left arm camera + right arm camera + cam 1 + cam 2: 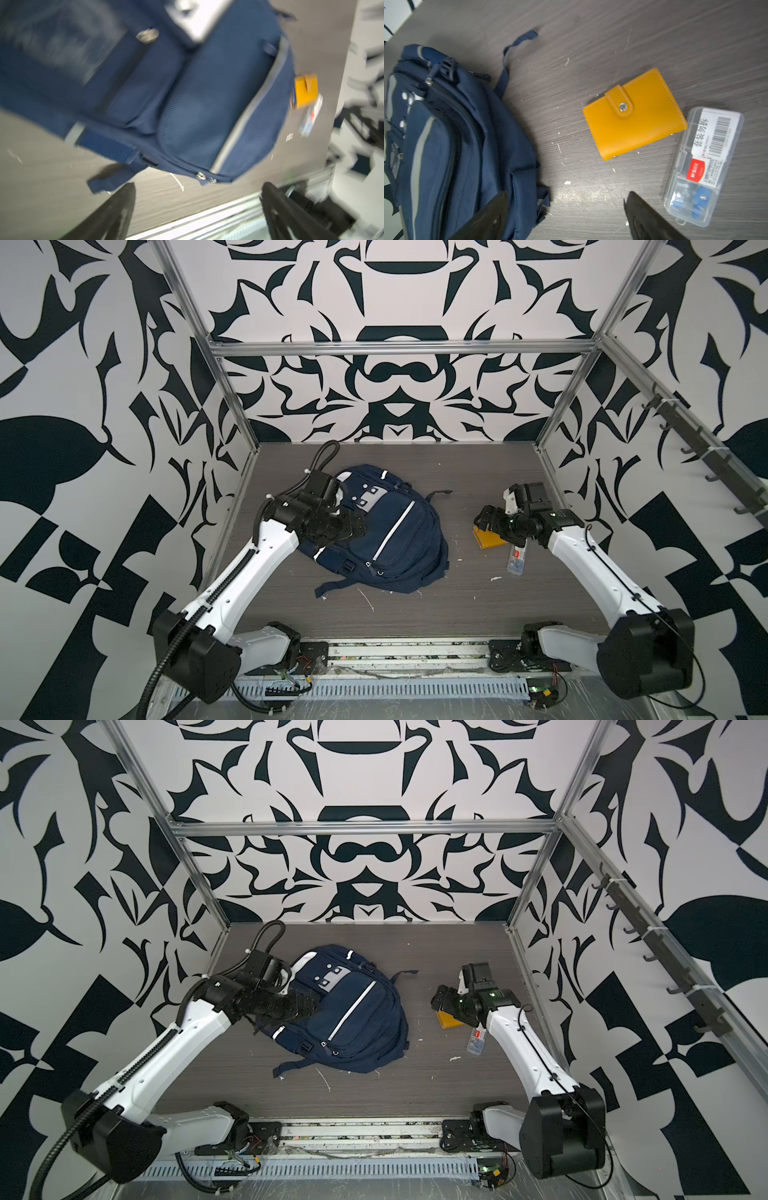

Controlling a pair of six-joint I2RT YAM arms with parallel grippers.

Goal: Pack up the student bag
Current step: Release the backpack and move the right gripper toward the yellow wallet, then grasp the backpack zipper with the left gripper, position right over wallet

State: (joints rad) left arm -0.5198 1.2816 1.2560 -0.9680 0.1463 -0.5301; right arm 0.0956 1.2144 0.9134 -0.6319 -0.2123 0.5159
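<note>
- Both top views show the student bag (386, 531) lying flat on the table (457, 605), left of the middle. Its front faces up, its top end points to the right and front, and one strap (332, 587) trails toward the front edge.
- The left gripper (198, 184) hangs over the bag's left side. In the blurred left wrist view its jaws stand wide apart with nothing between them. Whether it touches the fabric cannot be told.
- The right gripper (568, 193) is over bare table to the right of the bag. Its jaws are also spread and empty.
- A yellow wallet (633, 116) lies snapped shut on the table, well apart from the bag.
- A clear plastic case (704, 166) with a barcode label lies just beside the wallet, on the side away from the bag.
</note>
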